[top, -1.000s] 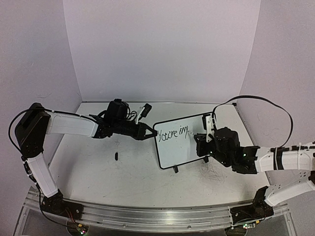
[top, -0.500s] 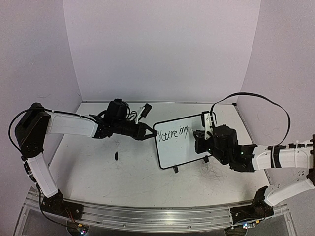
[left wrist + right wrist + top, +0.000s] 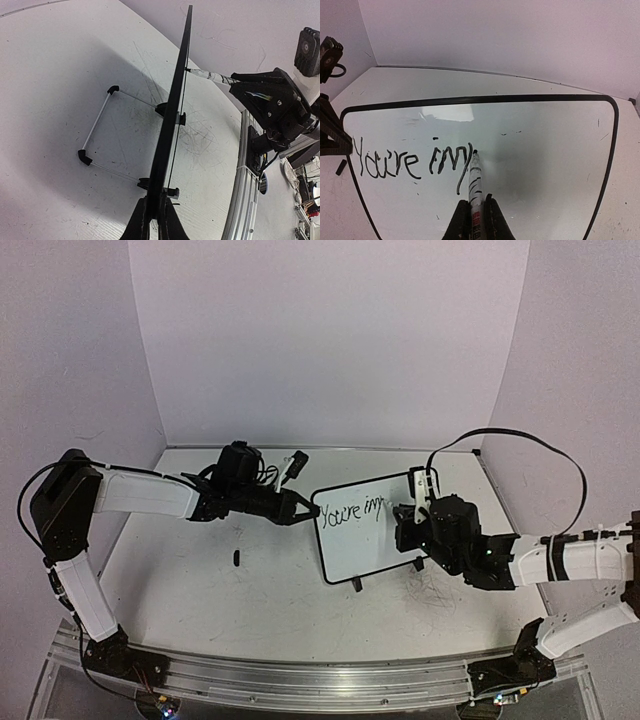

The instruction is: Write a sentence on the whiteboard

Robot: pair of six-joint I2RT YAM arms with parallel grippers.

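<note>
The whiteboard [image 3: 372, 525] stands upright on its feet mid-table, with "You're im" and a long downstroke written on it [image 3: 410, 162]. My left gripper [image 3: 303, 510] is shut on the board's left edge; in the left wrist view [image 3: 156, 212] its jaws pinch the black frame [image 3: 172, 105] edge-on. My right gripper [image 3: 405, 523] is shut on a white marker [image 3: 475, 185] with black stripes. The marker tip [image 3: 474, 152] touches the board at the top of the last stroke. The marker also shows beyond the board in the left wrist view [image 3: 212, 76].
A small black cap [image 3: 236, 558] lies on the table left of the board. The board's wire stand [image 3: 97, 122] rests on the table behind it. The metal rail [image 3: 300, 675] runs along the near edge. Purple walls enclose the back and sides.
My right gripper has moved slightly with the marker, and a long downstroke now follows "im". The left arm has not moved.
</note>
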